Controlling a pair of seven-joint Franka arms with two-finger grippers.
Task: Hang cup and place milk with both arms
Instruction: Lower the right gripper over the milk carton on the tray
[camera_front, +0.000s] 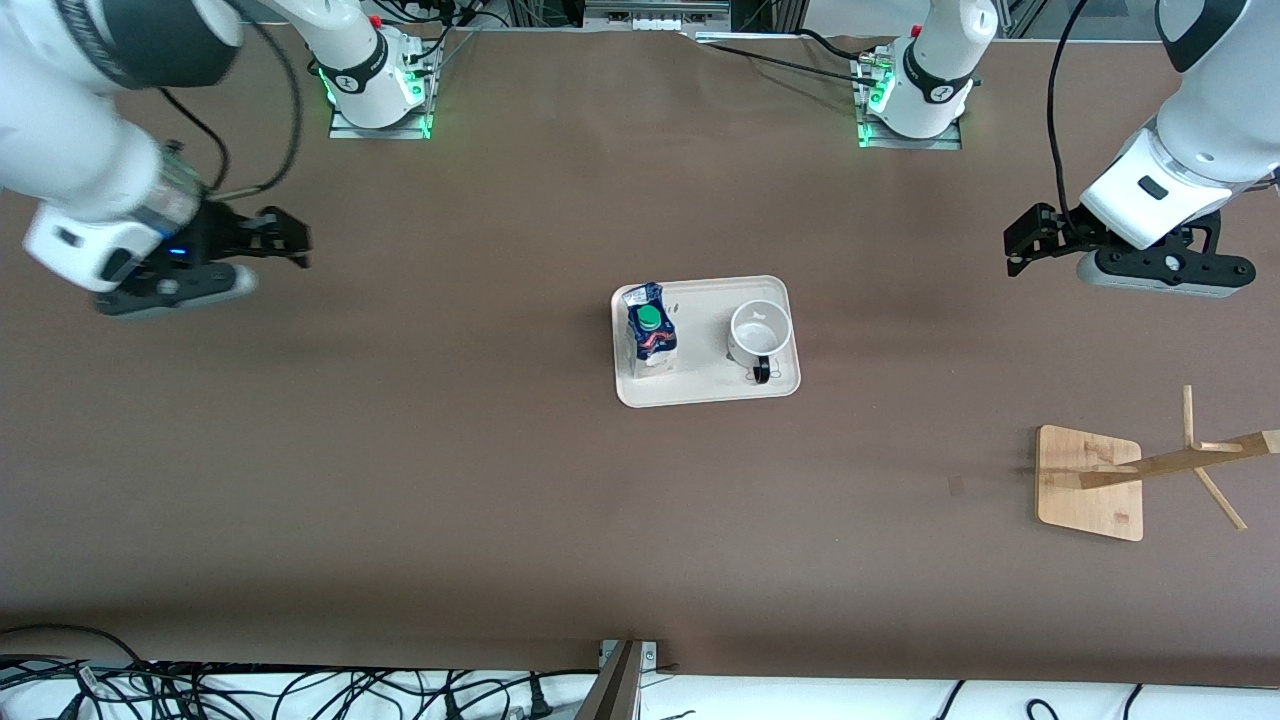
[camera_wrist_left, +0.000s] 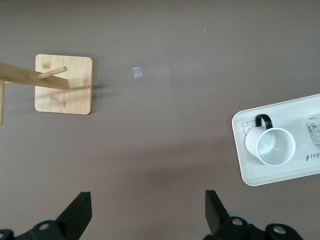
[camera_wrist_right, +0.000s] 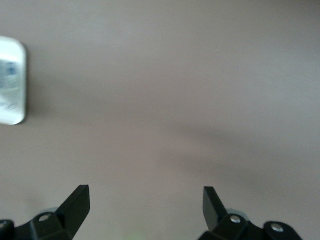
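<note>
The white cup with a black handle stands upright on a white tray at the table's middle; it also shows in the left wrist view. The dark blue milk carton with a green cap stands on the same tray, beside the cup, toward the right arm's end. My left gripper is open and empty, up over bare table at the left arm's end; its wrist view shows the gripper. My right gripper is open and empty over bare table at the right arm's end, seen again in its wrist view.
A wooden cup rack with a square base and slanting pegs stands at the left arm's end, nearer the front camera than the tray; it also shows in the left wrist view. Cables lie along the table's front edge.
</note>
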